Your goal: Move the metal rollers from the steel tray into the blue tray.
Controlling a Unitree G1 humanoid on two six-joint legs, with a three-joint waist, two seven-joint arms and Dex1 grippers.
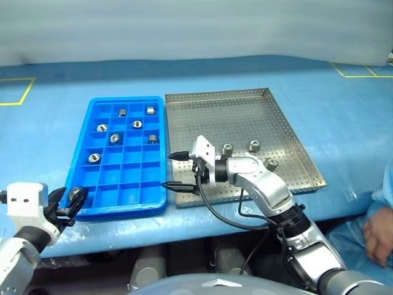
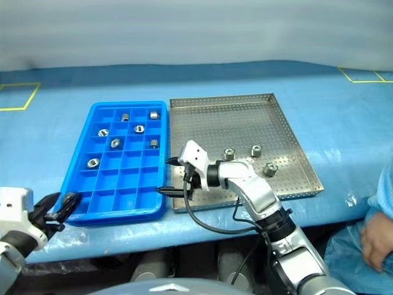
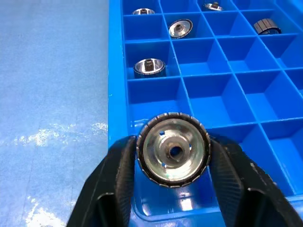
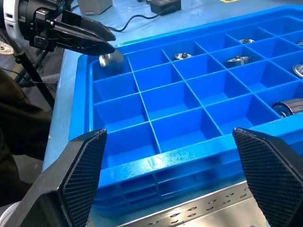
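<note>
A shiny knurled metal roller (image 3: 173,149) with a dark centre hole sits between the left gripper's (image 3: 173,163) ribbed black fingers, over the blue tray's (image 3: 117,94) corner compartment. The right gripper's (image 4: 173,163) fingers are spread wide, empty.

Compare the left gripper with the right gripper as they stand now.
The left gripper has a metal roller between its fingers over a corner compartment of the blue tray; the right gripper is empty. The left sits at the blue tray's near outer corner; the right hangs at the seam between it and the steel tray, spread wide. Both have black fingers.
</note>
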